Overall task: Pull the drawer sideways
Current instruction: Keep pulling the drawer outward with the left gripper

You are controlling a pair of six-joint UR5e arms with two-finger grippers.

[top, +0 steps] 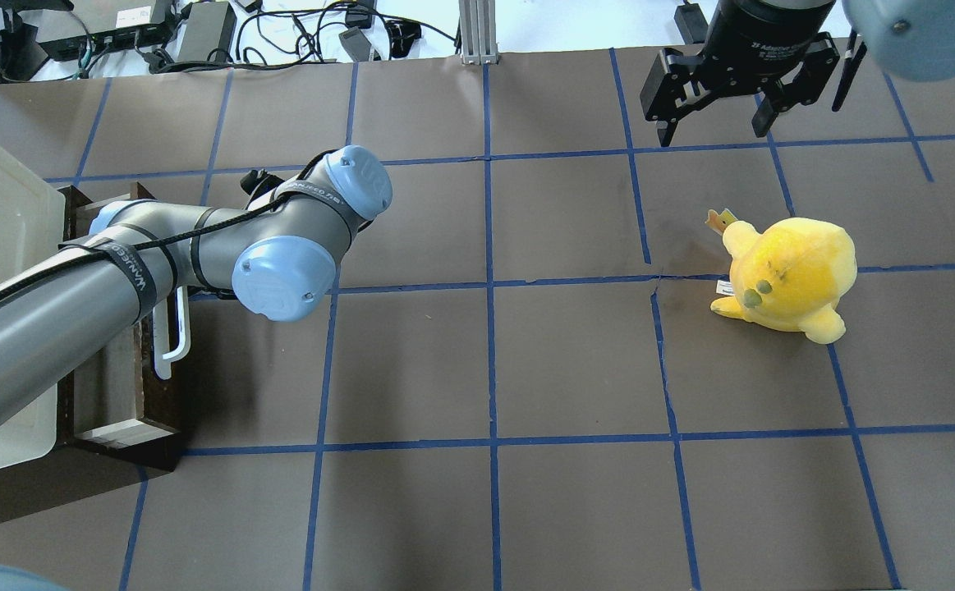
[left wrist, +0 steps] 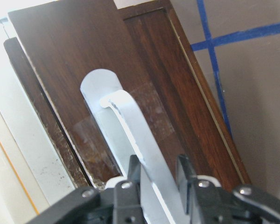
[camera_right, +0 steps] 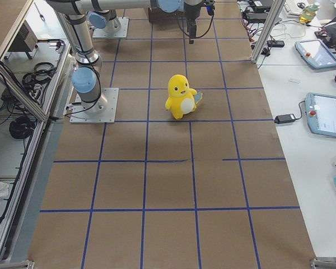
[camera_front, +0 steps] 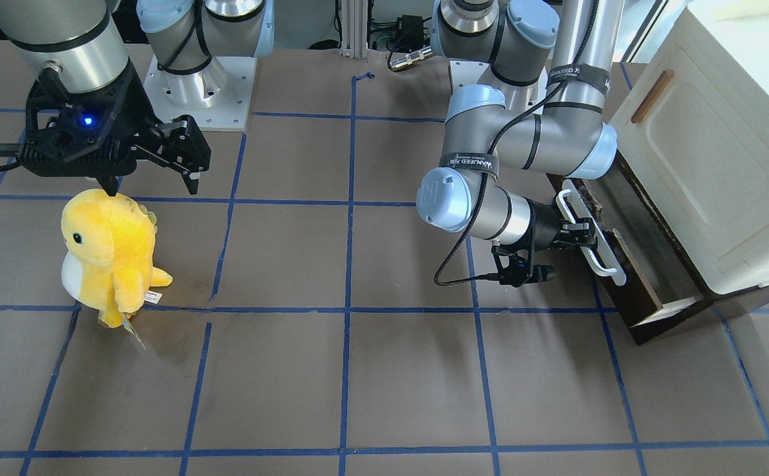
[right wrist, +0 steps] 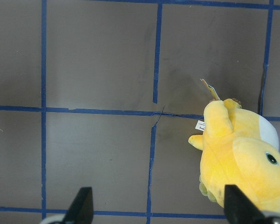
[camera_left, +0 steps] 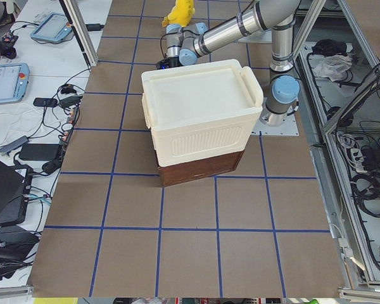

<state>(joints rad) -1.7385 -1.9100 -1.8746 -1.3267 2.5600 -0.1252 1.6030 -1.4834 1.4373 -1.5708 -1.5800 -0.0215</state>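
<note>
The dark brown drawer (camera_front: 635, 281) stands partly out of the base of a cream cabinet (camera_front: 701, 165), its shallow tray showing. Its long white bar handle (camera_front: 589, 231) runs along the front. My left gripper (camera_front: 579, 237) is shut on that handle near its middle. In the left wrist view both fingers (left wrist: 184, 170) hold the white bar (left wrist: 135, 130) between them. In the overhead view my left arm hides the gripper, and only the drawer (top: 116, 398) and the handle's end (top: 172, 336) show. My right gripper (camera_front: 151, 186) is open and empty, far from the drawer.
A yellow plush toy (camera_front: 110, 251) stands below my right gripper; it also shows in the overhead view (top: 785, 275) and the right wrist view (right wrist: 238, 158). The cabinet door has a small wooden handle (camera_front: 652, 96). Blue tape lines grid the brown table.
</note>
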